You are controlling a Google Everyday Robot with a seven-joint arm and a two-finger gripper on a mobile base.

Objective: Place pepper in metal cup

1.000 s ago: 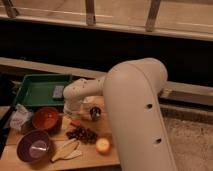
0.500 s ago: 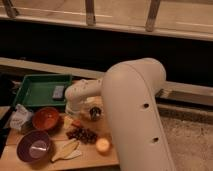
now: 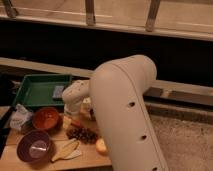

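Setting: wooden table (image 3: 15, 161) below a dark wall, with a railing across the top of the view.
Arm: one, mine, a thick white arm (image 3: 125, 110) that bends down from the right over the middle of the table.
Gripper: one, my gripper (image 3: 73, 115), low over the table between the orange bowl and the grapes; I cannot make out whether it is spread or closed.
Pepper: one pepper (image 3: 76, 123), a small red sliver just under my gripper, at the back edge of the grapes.
Metal cup: hidden; my arm covers the table to the right of the gripper.
Bowls: two. The orange bowl (image 3: 46, 119) sits left of my gripper. The purple bowl (image 3: 25, 152), nearer the front, has a pale shiny patch inside that I cannot identify.
Tray: one green tray (image 3: 30, 92) at the back left, holding one grey object (image 3: 58, 91) near its right side.
Grapes: one dark bunch (image 3: 83, 134).
Ball: one pale ball (image 3: 101, 146) at the front, beside my arm.
Yellow strip: one (image 3: 65, 149), between the purple bowl and the ball.
Wrapper: one white, crumpled wrapper (image 3: 20, 118), left of the orange bowl.
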